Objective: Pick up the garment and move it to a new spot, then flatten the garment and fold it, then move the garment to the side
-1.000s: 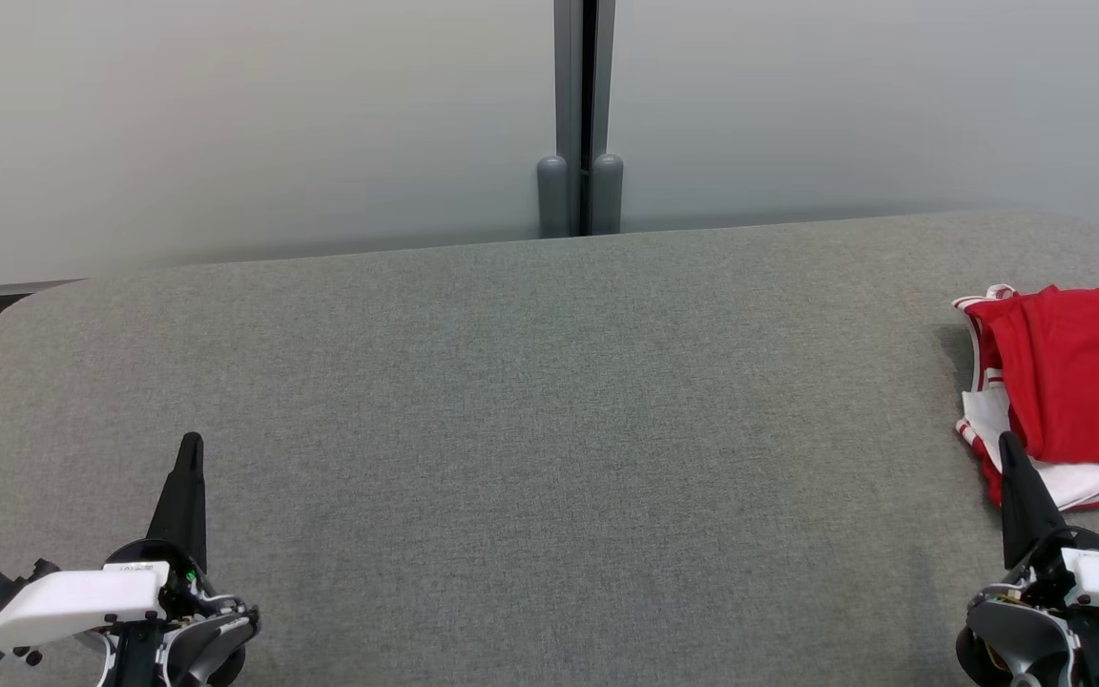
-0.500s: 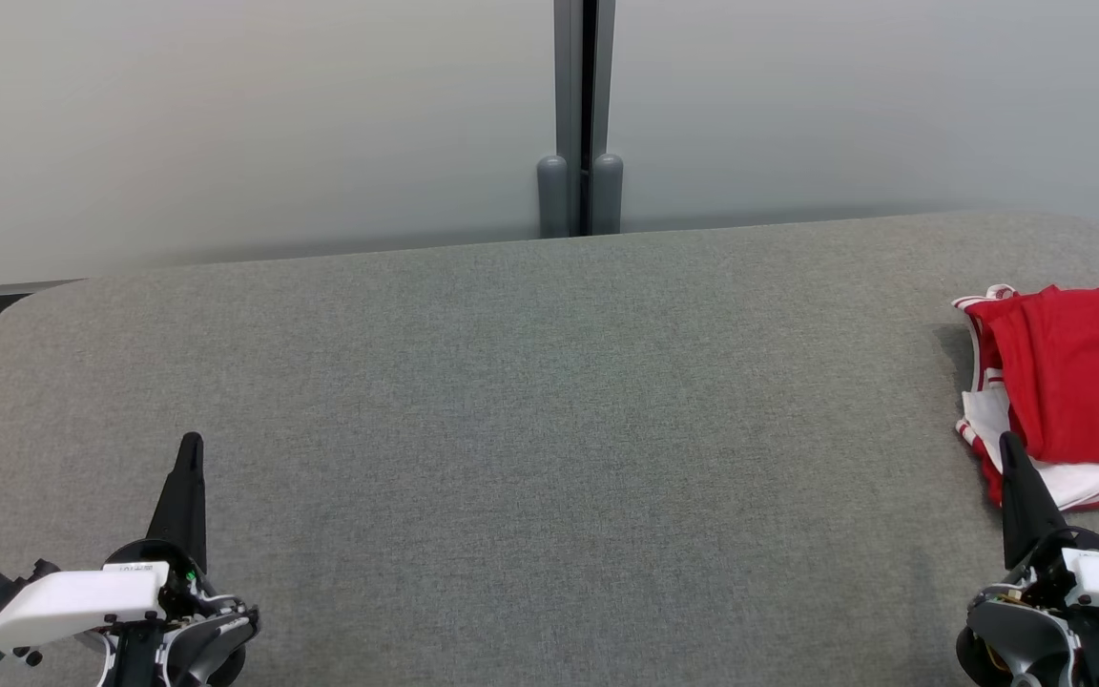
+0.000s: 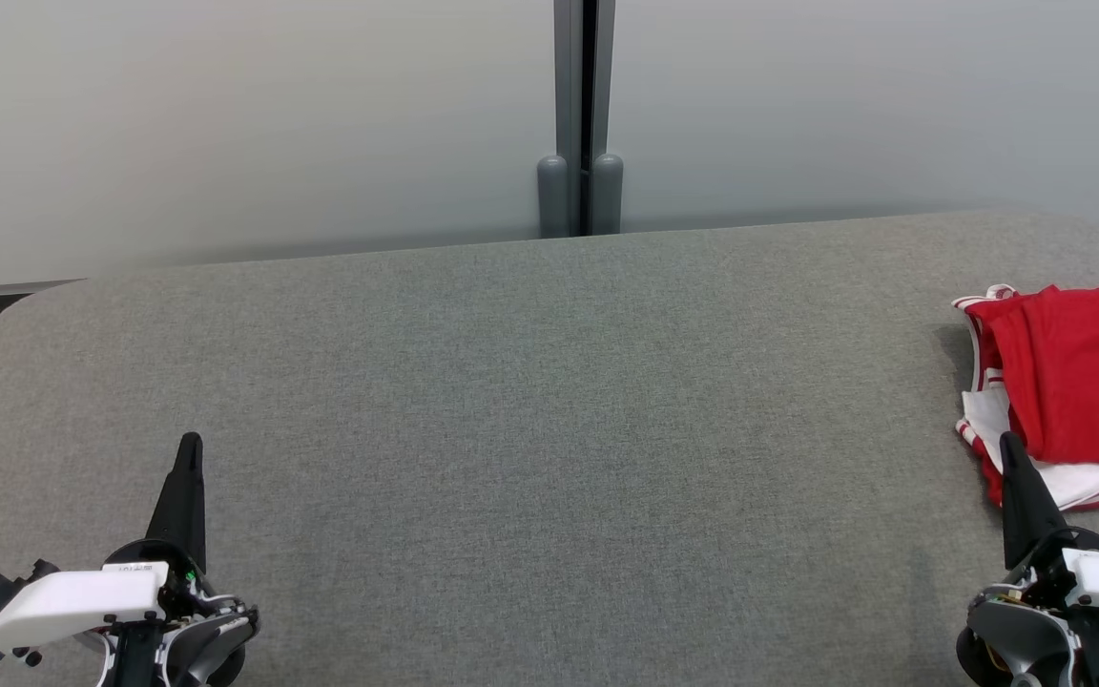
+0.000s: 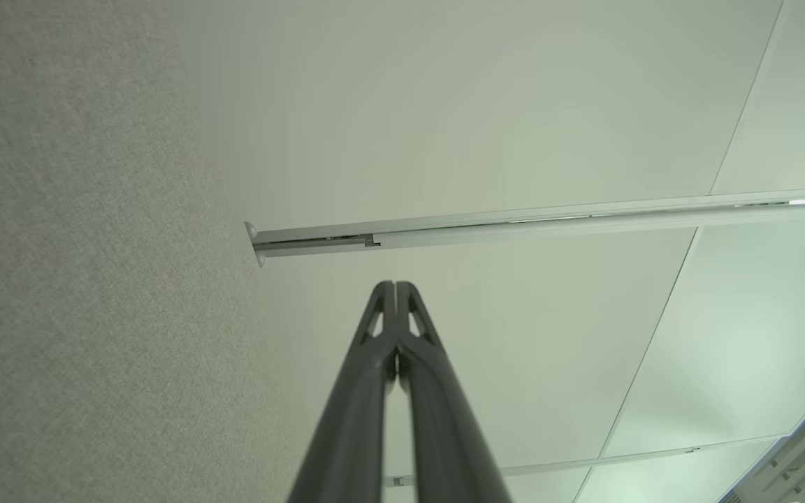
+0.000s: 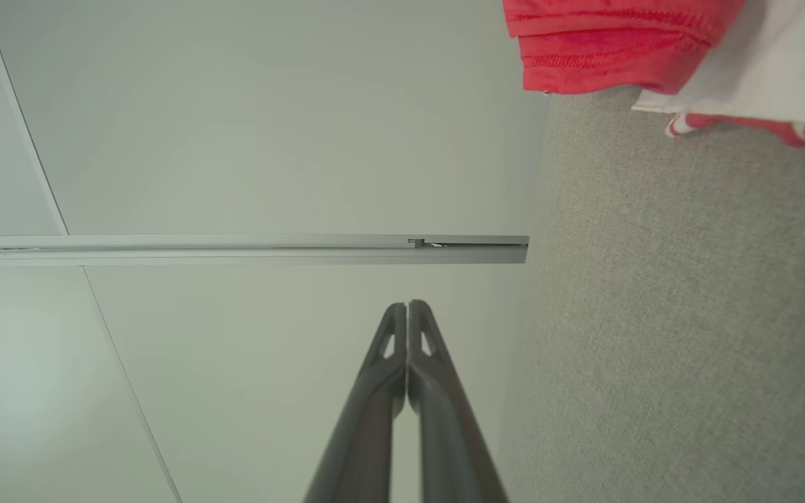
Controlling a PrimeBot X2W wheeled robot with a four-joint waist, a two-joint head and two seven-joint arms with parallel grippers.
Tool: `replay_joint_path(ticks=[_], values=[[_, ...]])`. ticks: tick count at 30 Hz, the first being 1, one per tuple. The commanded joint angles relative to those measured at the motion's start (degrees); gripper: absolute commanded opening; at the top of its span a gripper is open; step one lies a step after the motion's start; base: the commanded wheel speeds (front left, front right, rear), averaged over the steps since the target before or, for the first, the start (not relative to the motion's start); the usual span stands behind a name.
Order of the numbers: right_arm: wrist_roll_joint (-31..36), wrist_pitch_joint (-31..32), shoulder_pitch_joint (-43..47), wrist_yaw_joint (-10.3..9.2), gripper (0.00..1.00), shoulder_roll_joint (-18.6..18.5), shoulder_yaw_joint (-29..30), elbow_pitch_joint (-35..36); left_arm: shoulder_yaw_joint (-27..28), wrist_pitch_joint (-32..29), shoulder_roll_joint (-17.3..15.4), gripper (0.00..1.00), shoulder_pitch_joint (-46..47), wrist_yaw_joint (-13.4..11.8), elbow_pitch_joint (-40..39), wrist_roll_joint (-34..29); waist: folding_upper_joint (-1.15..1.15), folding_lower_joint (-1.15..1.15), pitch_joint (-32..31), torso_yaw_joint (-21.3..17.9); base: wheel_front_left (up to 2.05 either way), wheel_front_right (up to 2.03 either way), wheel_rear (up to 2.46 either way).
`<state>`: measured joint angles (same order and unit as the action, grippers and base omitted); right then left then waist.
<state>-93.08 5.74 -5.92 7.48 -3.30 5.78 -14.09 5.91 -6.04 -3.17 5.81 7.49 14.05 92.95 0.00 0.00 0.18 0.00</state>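
**Red and white fabric garment at the right edge**

The broad grey cloth-covered tabletop, rounded at its far corners, stretches open between the two grippers. The garment lies folded at its right side, running out of the head view. The left gripper, front left, and the right gripper, just before the garment's white hem, both have their fingers pressed together on nothing. Print on the left gripper's white housing is too small to read.

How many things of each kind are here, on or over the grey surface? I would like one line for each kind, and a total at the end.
garment, red and white: 1
pincers, both shut: 2 (left pincer, right pincer)
grey fabric surface: 1
Total: 4
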Motion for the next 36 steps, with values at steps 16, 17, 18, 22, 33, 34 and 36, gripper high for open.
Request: replay_joint_path(ticks=[16,17,18,22,33,34,36], values=[[0.3,0.4,-0.6,0.02,0.00,0.0,0.3,-0.1,0.4,-0.3,-0.1,0.00,0.8,0.2,0.1,-0.2,0.00,0.00,0.0,0.0,0.00,0.00,0.00],[0.3,0.4,-0.6,0.02,0.00,0.0,0.3,-0.1,0.4,-0.3,-0.1,0.00,0.8,0.2,0.1,-0.2,0.00,0.00,0.0,0.0,0.00,0.00,0.00],[0.3,0.4,-0.6,0.02,0.00,0.0,0.3,-0.1,0.4,-0.3,-0.1,0.00,0.8,0.2,0.1,-0.2,0.00,0.00,0.0,0.0,0.00,0.00,0.00],[0.4,0.4,-0.6,0.02,0.00,0.0,0.3,-0.1,0.4,-0.3,-0.1,0.00,0.8,0.2,0.1,-0.3,0.00,0.00,0.0,0.0,0.00,0.00,0.00],[0.5,0.5,-0.6,0.02,0.00,0.1,0.4,-0.1,0.5,-0.3,0.0,0.00,0.8,0.2,0.1,-0.3,0.00,0.00,0.0,0.0,0.00,0.00,0.00],[0.5,0.5,-0.6,0.02,0.00,0.1,0.4,-0.1,0.5,-0.3,0.0,0.00,0.8,0.2,0.1,-0.3,0.00,0.00,0.0,0.0,0.00,0.00,0.00],[0.5,0.5,-0.6,0.02,0.00,0.1,0.4,-0.1,0.5,-0.4,0.0,0.00,0.8,0.2,0.1,-0.4,0.00,0.00,0.0,0.0,0.00,0.00,0.00]])
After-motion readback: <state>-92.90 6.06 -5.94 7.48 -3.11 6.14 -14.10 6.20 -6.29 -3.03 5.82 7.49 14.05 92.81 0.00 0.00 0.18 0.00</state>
